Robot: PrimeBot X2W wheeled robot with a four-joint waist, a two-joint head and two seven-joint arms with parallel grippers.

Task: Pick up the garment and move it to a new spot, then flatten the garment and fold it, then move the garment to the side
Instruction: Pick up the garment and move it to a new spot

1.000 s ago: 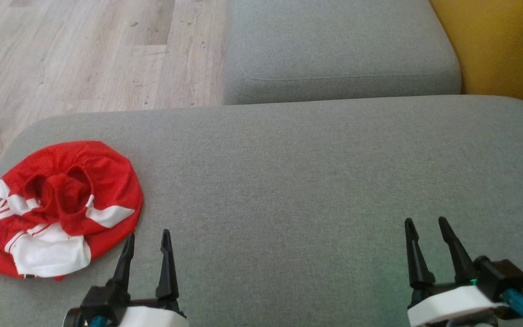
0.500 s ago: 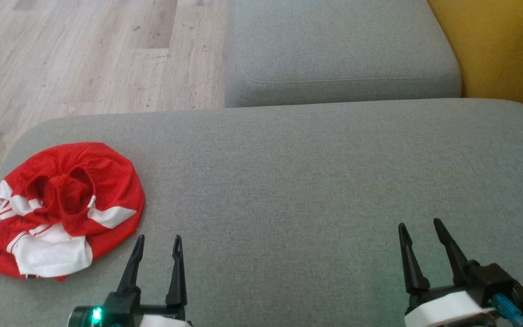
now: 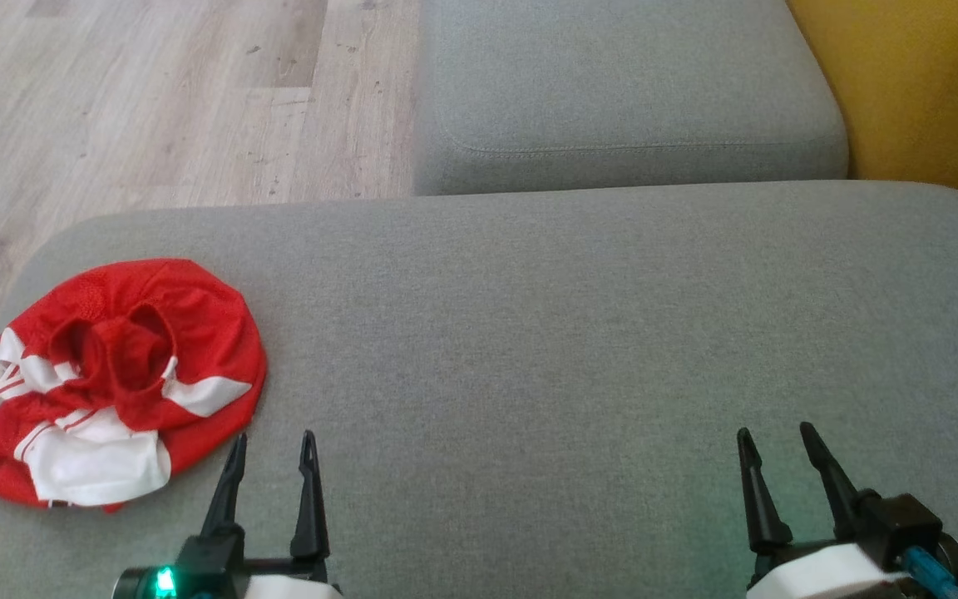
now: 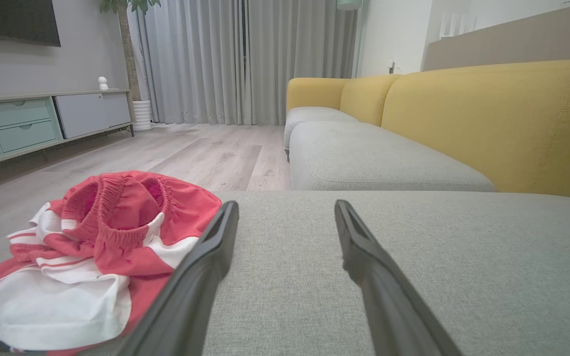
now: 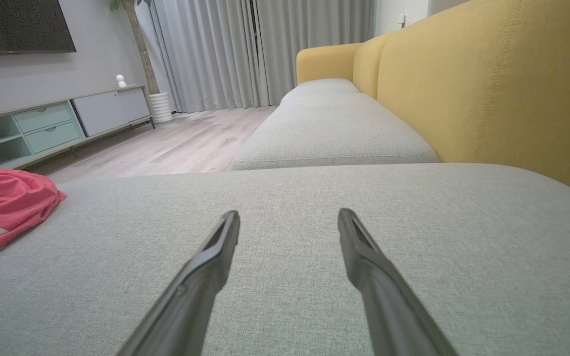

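The garment [image 3: 117, 380] is a crumpled red and white pair of shorts, bunched in a round heap at the left end of the grey cushion [image 3: 529, 333]. Its elastic waistband faces up in the left wrist view, where the garment [image 4: 92, 247] lies just left of my fingers. My left gripper [image 3: 273, 439] is open and empty, its tips just right of the heap's near edge. Far to the right my right gripper [image 3: 774, 433] is also open and empty over bare cushion. The garment [image 5: 3, 210] is at the far left of the right wrist view.
A second grey seat cushion [image 3: 629, 83] lies beyond the near one, with a yellow sofa back [image 3: 928, 83] on the right. Pale wood floor [image 3: 155, 100] runs past the cushion's left and far edges. A low TV cabinet [image 4: 42, 118] stands across the room.
My left gripper has shifted slightly, first right and then back left, staying low beside the garment. The right gripper has drawn back a little toward me. The garment has not moved.
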